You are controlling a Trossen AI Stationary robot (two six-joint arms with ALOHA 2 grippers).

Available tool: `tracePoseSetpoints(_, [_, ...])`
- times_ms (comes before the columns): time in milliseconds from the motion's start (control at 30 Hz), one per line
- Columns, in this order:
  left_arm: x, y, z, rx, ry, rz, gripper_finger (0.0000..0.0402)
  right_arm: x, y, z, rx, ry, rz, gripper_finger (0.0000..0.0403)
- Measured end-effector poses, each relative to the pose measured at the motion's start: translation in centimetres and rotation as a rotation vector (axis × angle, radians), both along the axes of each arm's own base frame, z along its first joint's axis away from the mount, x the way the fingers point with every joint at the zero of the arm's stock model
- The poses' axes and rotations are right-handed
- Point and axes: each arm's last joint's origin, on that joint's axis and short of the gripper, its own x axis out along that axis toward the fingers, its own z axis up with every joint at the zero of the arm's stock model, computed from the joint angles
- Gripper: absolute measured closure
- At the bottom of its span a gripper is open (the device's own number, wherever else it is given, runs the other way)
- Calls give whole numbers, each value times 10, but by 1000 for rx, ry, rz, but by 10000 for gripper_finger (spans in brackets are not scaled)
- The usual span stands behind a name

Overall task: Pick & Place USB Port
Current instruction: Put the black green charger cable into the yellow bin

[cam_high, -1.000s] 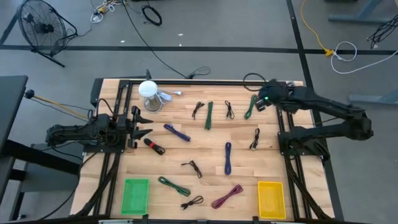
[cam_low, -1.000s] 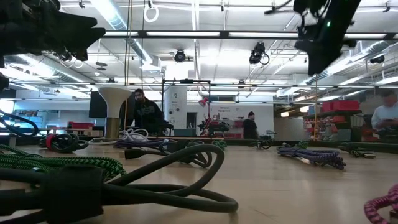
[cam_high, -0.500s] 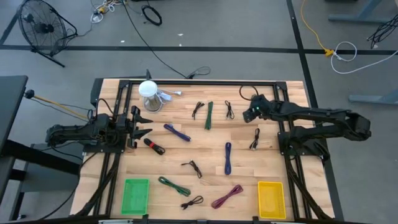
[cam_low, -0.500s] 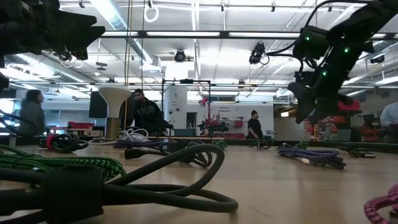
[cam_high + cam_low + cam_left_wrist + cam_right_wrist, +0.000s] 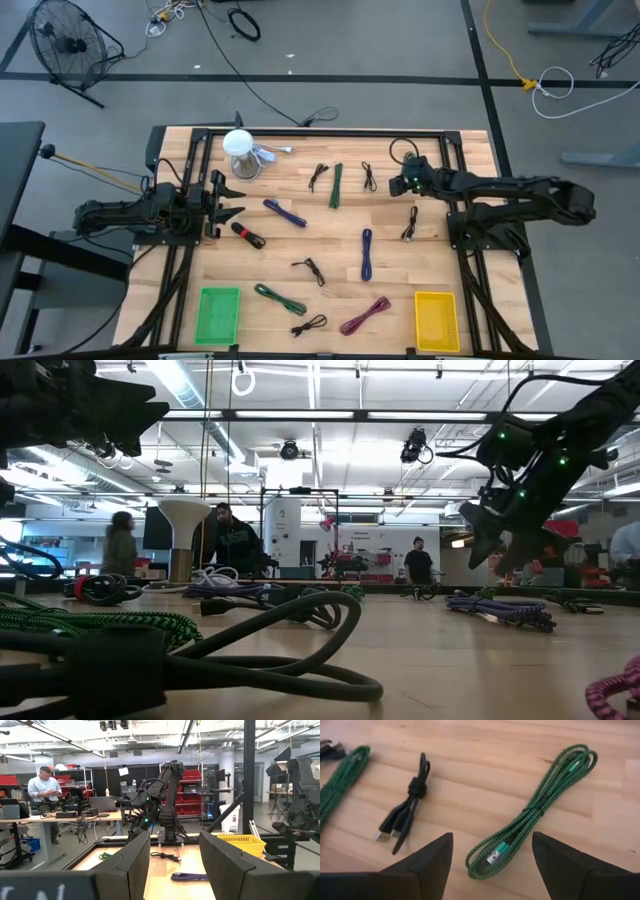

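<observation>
Right arm poised over a green cable, left arm parked at its edge of the table

The right gripper [image 5: 490, 855] hangs with its fingers spread wide and nothing between them, directly above a bundled green braided cable [image 5: 540, 810]; from overhead that cable is hidden under the arm. A black cable [image 5: 407, 802] lies just beside it, and a second green cable [image 5: 342, 777] is cut off by the frame's edge. The left gripper [image 5: 172, 862] waits at the table's left side, fingers also apart and empty. A green bin [image 5: 218, 312] and a yellow bin [image 5: 435, 320] sit along the near edge. Hardly any writing is readable anywhere.
</observation>
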Motion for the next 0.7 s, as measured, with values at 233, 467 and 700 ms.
tracePoseSetpoints(233, [0, 1, 0, -4, 0, 18, 225, 6, -7, -9, -13, 17, -28, 128])
tracePoseSetpoints(467, [0, 1, 0, -6, 0, 26, 225, 3, -19, -24, 30, 64, -112, 128])
tracePoseSetpoints(700, [0, 1, 0, -7, 0, 34, 225, 10, -27, -34, 27, 44, -133, 128])
